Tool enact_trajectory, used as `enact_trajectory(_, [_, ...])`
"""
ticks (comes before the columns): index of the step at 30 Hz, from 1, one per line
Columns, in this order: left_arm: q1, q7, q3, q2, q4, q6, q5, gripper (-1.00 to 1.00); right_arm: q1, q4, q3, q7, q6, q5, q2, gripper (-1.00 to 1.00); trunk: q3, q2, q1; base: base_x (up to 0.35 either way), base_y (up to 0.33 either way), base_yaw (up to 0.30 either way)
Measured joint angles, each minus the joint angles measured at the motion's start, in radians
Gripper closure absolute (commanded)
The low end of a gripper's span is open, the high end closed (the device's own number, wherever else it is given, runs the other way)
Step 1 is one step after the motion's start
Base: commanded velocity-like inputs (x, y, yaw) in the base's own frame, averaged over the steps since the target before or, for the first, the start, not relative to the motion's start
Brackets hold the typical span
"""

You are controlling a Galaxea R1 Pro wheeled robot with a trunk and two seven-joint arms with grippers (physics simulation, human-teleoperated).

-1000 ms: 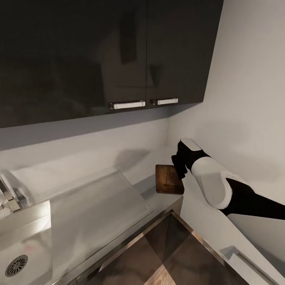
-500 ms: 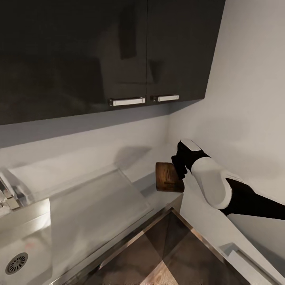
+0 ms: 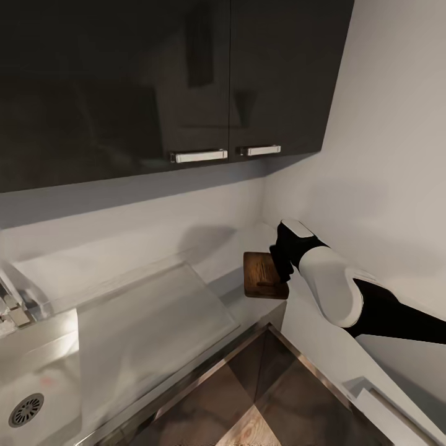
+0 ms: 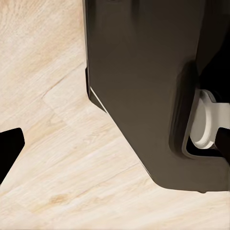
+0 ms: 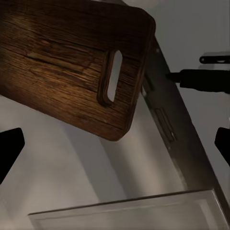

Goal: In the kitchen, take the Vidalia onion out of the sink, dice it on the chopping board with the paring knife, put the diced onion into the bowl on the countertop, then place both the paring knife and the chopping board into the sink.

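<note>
The dark brown chopping board [image 3: 262,276] lies at the corner end of the glossy grey countertop [image 3: 124,260]; its slot handle [image 5: 113,76] shows in the right wrist view. My right gripper [image 3: 280,265] hovers just over the board's right side, open [image 5: 115,148], with nothing between its widely spread fingertips [image 5: 10,146]. The sink [image 3: 43,384] sits at lower left, with its drain hole [image 3: 26,410], drainboard [image 3: 148,322] and part of the tap [image 3: 13,310]. My left gripper hangs over the wooden floor [image 4: 62,158], both fingertips [image 4: 9,148] showing. Onion, paring knife and bowl are out of view.
Dark wall cabinets [image 3: 186,80] with two silver handles [image 3: 199,156] hang above the counter. A white wall [image 3: 384,155] closes the right side, with a second counter run [image 3: 347,365] along it. The robot's dark base [image 4: 143,96] is close to the left gripper.
The whole picture has slid up a little, so the camera moved. Relative to the board, my right gripper has sunk slightly closer. The board stays put.
</note>
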State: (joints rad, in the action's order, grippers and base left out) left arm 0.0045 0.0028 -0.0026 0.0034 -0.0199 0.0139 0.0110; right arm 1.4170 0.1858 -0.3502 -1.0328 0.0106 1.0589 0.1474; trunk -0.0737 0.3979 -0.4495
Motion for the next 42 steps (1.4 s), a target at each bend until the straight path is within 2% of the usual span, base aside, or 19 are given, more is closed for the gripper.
enact_trajectory(6, [0.0,-0.001,0.0,0.0,0.0,0.0,-0.001,-1.0,0.0,-0.015,-0.001,0.0,0.01,-0.001,0.0,-1.0,-0.009,0.0,0.0,0.0,0.0,0.0])
enact_trajectory(13, [0.0,-0.001,0.0,0.0,0.0,0.0,-0.001,-1.0,0.0,-0.031,0.001,-0.004,0.085,-0.002,0.0,-1.0,-0.018,0.0,0.0,0.0,0.0,0.0])
enact_trajectory(29, [0.0,-0.001,0.0,0.0,0.0,0.0,-0.001,-1.0,0.0,-0.032,0.001,-0.005,0.091,0.0,0.0,-1.0,-0.035,0.0,0.0,0.0,0.0,0.0])
enact_trajectory(42, [0.0,-0.001,0.0,-0.004,0.0,0.0,-0.001,-1.0,0.0,-0.032,0.001,-0.004,0.091,0.0,0.0,-1.0,-0.038,0.0,0.0,0.0,0.0,0.019])
